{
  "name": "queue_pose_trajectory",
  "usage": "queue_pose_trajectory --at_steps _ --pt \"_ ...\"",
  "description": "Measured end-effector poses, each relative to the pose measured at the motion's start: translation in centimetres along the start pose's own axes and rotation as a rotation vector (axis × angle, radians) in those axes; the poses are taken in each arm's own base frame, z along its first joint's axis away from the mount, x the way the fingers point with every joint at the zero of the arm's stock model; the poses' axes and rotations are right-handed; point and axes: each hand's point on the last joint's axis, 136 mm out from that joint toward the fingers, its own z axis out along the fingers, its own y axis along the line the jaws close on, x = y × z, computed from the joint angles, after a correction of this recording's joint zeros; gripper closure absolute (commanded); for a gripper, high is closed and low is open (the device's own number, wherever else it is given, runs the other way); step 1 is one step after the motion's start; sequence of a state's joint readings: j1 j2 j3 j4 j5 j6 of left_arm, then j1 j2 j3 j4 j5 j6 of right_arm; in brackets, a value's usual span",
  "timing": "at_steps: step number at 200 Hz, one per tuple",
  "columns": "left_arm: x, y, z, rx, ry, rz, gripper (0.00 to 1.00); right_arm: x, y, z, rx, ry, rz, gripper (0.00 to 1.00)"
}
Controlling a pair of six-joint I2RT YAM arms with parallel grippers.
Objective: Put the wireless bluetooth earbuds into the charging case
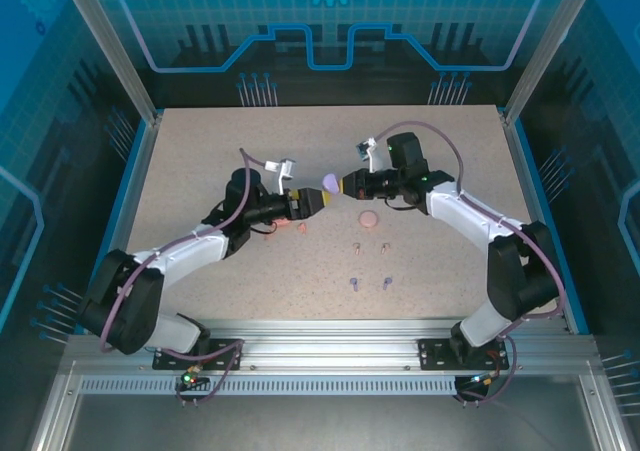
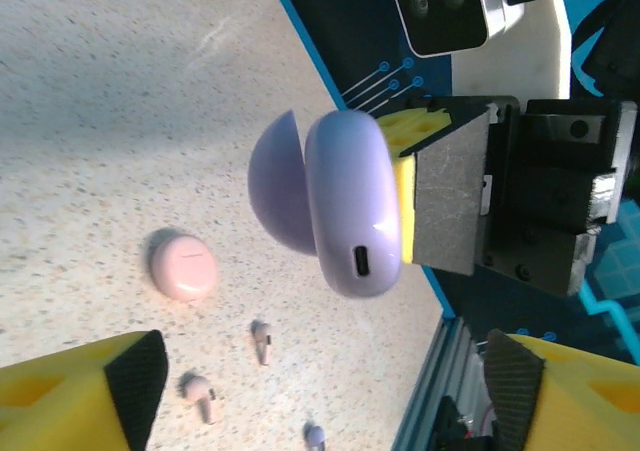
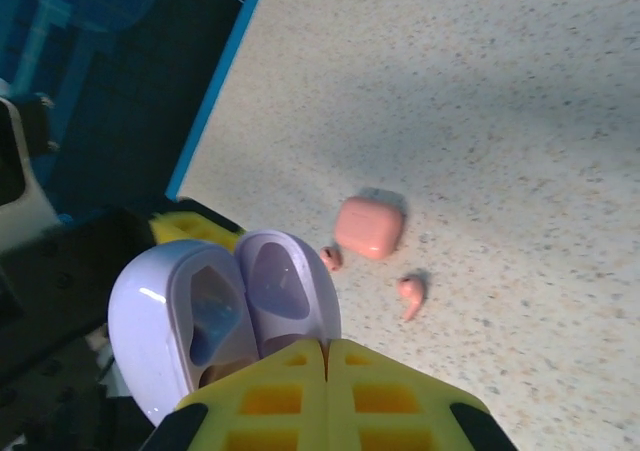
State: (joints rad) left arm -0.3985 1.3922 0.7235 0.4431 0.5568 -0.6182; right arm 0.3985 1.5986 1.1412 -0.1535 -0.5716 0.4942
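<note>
Where our two arms meet above the middle of the worktop, our right end effector is clenched on the purple charging case. It holds the case off the surface with the lid swung open. Our left end effector is released, its fingers spread wide, just short of the case at its 8 o'clock. Both arms reach inward with bent elbows, the left from 7 o'clock and the right from 4 o'clock.

On the worktop the pink case lies closed near the purple one's 5 o'clock. The coral case and the coral earbuds lie at 7 o'clock, beneath our left wrist. Toward 6 o'clock come the pale pink earbuds, then the purple earbuds, well apart from their case.
</note>
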Motion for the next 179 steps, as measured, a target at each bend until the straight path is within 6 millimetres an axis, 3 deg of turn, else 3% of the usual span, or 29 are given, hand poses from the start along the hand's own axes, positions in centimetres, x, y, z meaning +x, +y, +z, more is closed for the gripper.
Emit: queue_pose_trajectory --at_steps 39,68,86,137,179 --pt "-4.4 -1.2 -2.2 -0.014 0.023 0.101 0.09 -1.0 -0.6 -0.6 0.096 0.042 -0.152 1.00" --pt "-6.0 -3.3 -1.9 0.032 0.132 0.194 0.10 -1.5 -0.6 -1.1 0.129 0.063 -0.278 1.00" --pt "-5.5 -3.3 -1.2 0.059 0.224 0.203 0.13 -1.3 -0.8 -0.9 0.134 0.091 -0.335 1.00" --pt "-2.1 -0.1 0.2 0.056 0.448 0.119 0.22 0.0 -1.5 0.0 0.144 0.180 -0.428 1.00" --pt "-1.6 0.1 0.7 0.083 0.509 0.103 0.30 0.6 -0.9 0.4 0.131 0.203 -0.462 1.00"
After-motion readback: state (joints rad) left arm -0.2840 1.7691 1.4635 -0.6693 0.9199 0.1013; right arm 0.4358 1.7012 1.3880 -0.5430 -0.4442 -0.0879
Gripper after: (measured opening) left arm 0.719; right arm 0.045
